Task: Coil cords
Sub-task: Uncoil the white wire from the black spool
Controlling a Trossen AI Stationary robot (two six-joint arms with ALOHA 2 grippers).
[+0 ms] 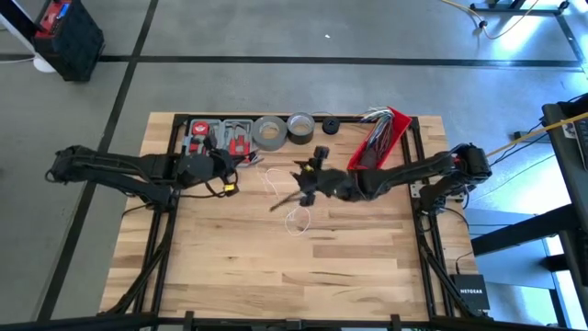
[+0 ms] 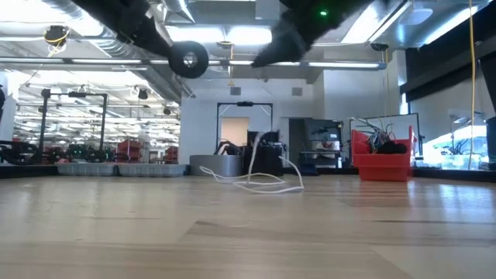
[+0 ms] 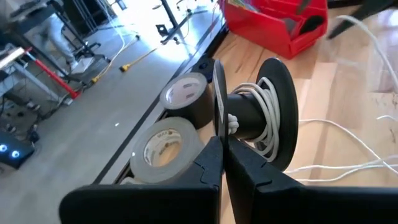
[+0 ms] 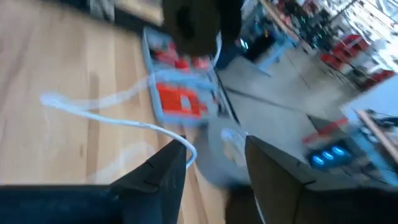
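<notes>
Left gripper (image 3: 222, 163) clamped on rim of black round spool (image 3: 258, 115), thin white cord (image 3: 268, 118) partly wound round its hub. Rest of cord loose on pale wooden table (image 1: 276, 267) (mid-table, looped). Right gripper (image 4: 214, 163) above it, fingers apart, empty.

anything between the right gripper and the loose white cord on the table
Nothing visible. The open right gripper hangs high above the white cord, which lies loose on bare wood. The shut left gripper holds the black spool off to the side.
</notes>
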